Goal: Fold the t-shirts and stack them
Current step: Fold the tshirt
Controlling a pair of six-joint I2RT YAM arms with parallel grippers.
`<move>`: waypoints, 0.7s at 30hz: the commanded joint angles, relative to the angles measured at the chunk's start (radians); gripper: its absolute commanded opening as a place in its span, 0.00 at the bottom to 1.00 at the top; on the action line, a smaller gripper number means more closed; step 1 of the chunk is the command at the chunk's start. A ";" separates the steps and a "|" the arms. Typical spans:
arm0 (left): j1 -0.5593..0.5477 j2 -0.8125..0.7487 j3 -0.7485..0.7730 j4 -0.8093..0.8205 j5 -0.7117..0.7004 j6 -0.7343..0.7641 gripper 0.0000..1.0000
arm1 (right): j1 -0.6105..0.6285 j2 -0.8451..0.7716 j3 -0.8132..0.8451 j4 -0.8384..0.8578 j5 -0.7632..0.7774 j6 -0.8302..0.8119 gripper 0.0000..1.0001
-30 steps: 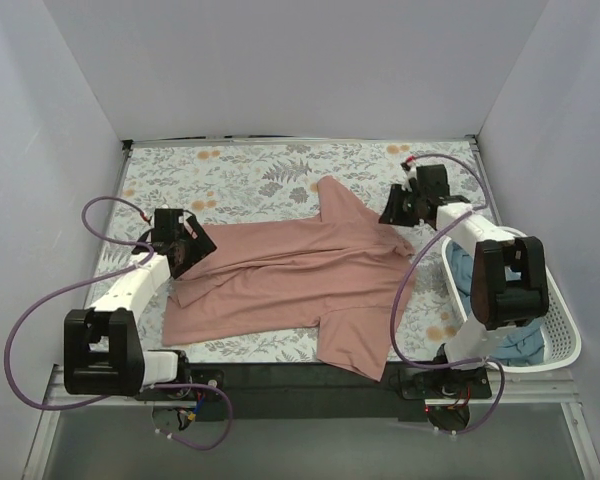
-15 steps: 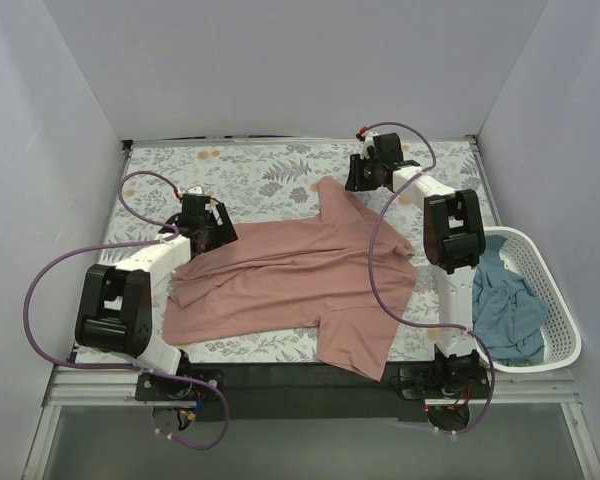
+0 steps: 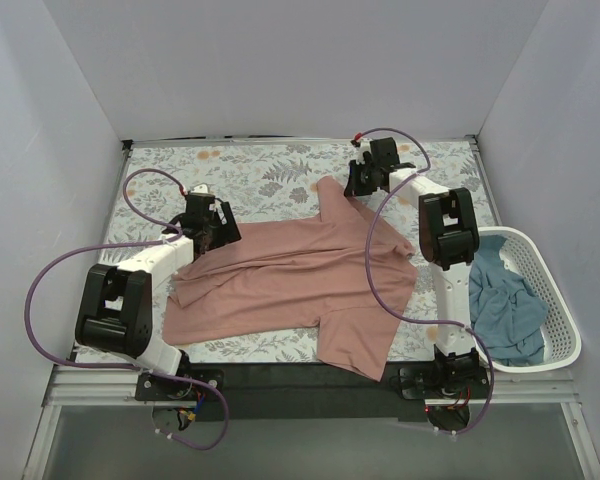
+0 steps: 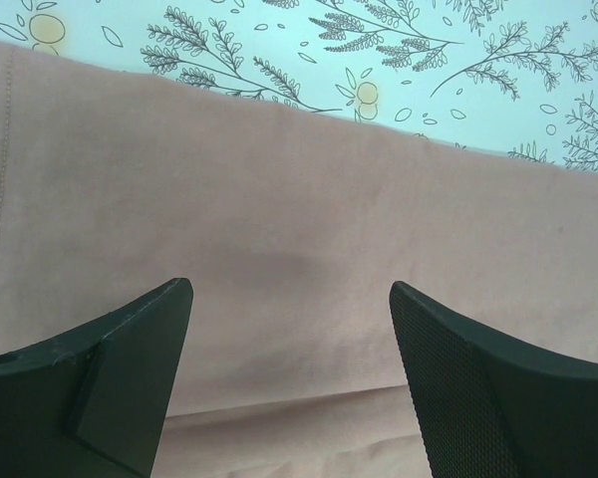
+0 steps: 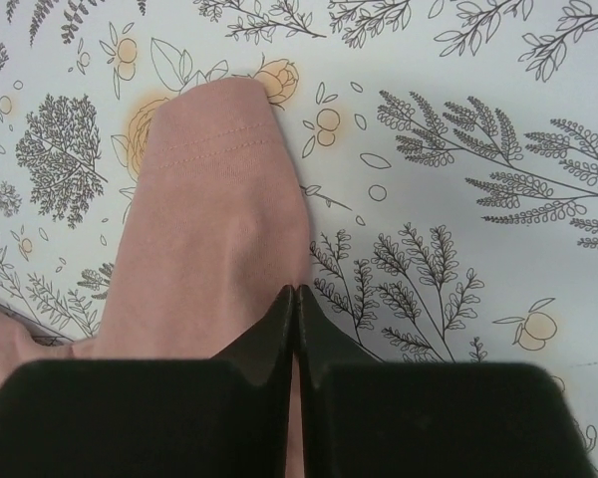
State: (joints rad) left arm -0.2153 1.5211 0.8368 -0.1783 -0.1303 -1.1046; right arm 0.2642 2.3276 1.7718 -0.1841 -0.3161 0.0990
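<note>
The dusty-pink t-shirt [image 3: 290,275] lies spread and creased across the middle of the table, one sleeve pointing toward the far side. A teal-blue t-shirt [image 3: 505,310] is bunched in the basket at the right. My right gripper [image 3: 355,185] sits at that far sleeve; in the right wrist view its fingertips [image 5: 296,291] meet on the right edge of the pink sleeve [image 5: 209,229]. At the shirt's left end hovers my left gripper [image 3: 212,225], open [image 4: 291,289], with pink cloth [image 4: 279,199] and a fold line below and between its fingers.
A floral-patterned cloth [image 3: 250,180] covers the table under the shirt. The white slotted basket [image 3: 565,320] stands at the right front. White walls close off the back and both sides. Purple cables loop from both arms.
The right arm swung from near the basket to the far sleeve and its jaws closed there. The left gripper moved farther and right onto the shirt's left end, staying open.
</note>
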 commanded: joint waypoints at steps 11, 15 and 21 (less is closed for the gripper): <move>-0.012 -0.035 -0.007 0.014 -0.063 0.008 0.80 | -0.054 -0.330 -0.098 0.067 0.354 -0.064 0.01; -0.012 -0.035 -0.004 0.011 -0.069 0.006 0.80 | -0.097 -0.401 -0.235 0.130 0.439 -0.018 0.01; -0.012 -0.029 -0.001 0.008 -0.057 0.000 0.80 | -0.134 -0.294 -0.195 -0.073 0.413 0.031 0.32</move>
State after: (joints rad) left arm -0.2245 1.5211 0.8368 -0.1783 -0.1722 -1.1042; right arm 0.1265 1.9457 1.5661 -0.1287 0.0708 0.1036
